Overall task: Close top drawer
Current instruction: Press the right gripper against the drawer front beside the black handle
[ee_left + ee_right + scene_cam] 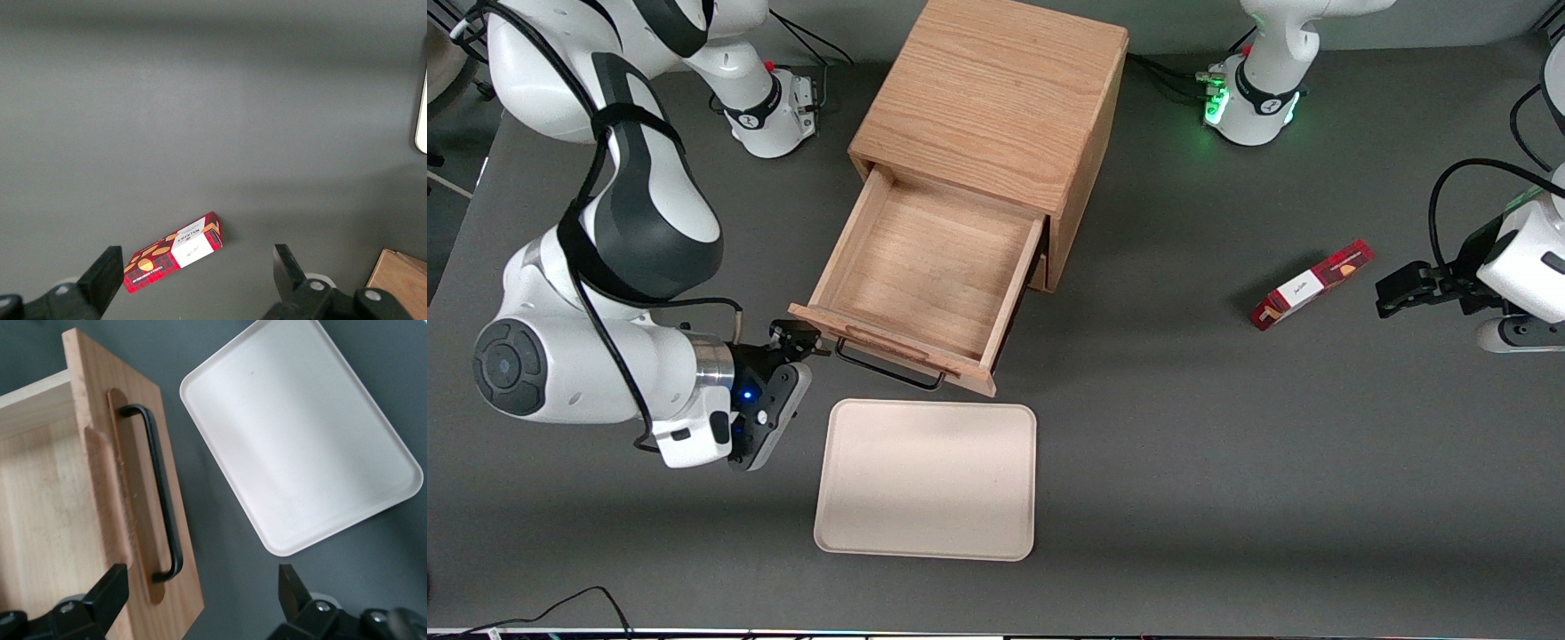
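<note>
Jaws of the gripper point(805, 342) stand open beside the pulled-out top drawer point(925, 276), its front panel facing the tray point(927, 480).

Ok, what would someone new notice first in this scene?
The top drawer of the oak cabinet stands pulled wide open and empty. The tool, fingers open, sits beside the drawer's front panel near its black handle. A bare cream tray lies nearer the front camera.

End effector point(805, 340) beside top drawer's point(925, 276) front panel, tray point(927, 480) nearer the camera.
</note>
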Controlling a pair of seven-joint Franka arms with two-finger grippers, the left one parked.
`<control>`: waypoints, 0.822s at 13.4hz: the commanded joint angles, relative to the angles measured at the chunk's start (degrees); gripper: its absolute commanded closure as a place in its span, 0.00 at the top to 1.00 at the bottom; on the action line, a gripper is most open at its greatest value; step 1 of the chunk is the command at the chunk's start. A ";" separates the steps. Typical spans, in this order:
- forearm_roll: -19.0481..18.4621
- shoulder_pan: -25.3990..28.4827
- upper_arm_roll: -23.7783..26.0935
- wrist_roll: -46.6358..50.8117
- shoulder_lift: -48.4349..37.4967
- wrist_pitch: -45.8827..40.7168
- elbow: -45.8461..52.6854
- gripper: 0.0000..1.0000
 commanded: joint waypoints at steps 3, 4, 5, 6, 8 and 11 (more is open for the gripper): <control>1.33 0.88 -0.19 -1.50 3.50 3.00 1.98 1.00; 1.33 0.97 -0.10 -1.41 3.85 3.44 1.80 1.00; 1.33 0.97 -0.10 -1.32 3.94 3.53 1.37 1.00; 1.41 0.97 0.08 -1.58 3.86 3.45 0.58 1.00; 1.33 0.97 0.25 -1.59 3.86 3.27 0.22 1.00; 1.33 1.05 0.60 -1.67 3.33 2.57 -1.26 1.00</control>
